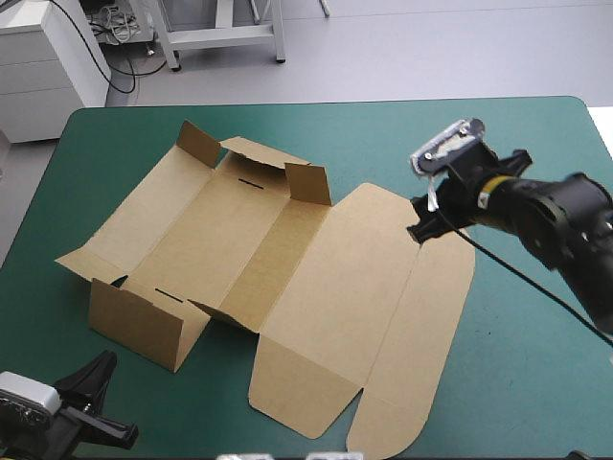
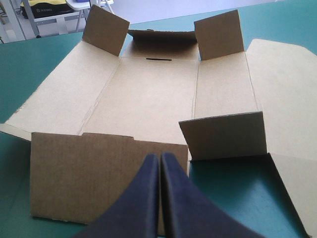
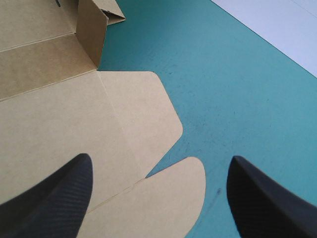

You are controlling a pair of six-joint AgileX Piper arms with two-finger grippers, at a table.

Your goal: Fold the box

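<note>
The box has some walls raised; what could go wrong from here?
1. The left gripper, fingers shut, sits just before the raised near wall; a push may slide the box or flatten that wall.
2. The right gripper is open over the lid flap lying flat on the teal-green cover; the fingers may fail to lift it.
</note>
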